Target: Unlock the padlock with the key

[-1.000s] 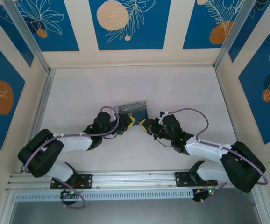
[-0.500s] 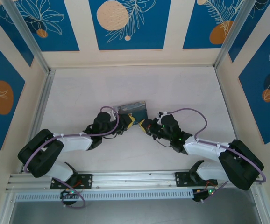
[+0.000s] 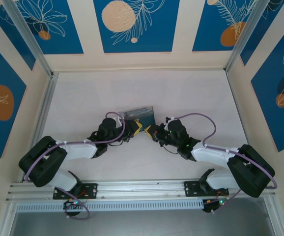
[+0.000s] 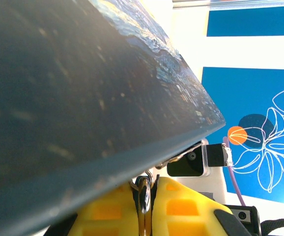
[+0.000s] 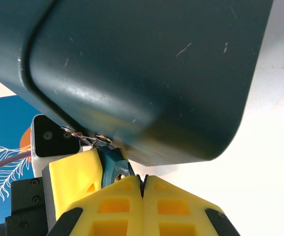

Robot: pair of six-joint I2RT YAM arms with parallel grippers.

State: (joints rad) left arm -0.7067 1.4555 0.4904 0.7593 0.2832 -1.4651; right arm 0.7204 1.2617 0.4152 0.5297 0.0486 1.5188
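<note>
Fingers (image 4: pixel 186 209) (left pair, shut) clamp the padlock (image 4: pixel 143 192).

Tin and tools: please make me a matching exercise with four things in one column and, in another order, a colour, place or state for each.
Things:
1. tin
2. cable
3. metal loop
4. right tool

Descriptions:
a. purple
b. fingers shut together
c. pinched in the left tool
d. dark blue, with a painted face

Pairs: 1-d, 2-a, 3-c, 4-b
</note>
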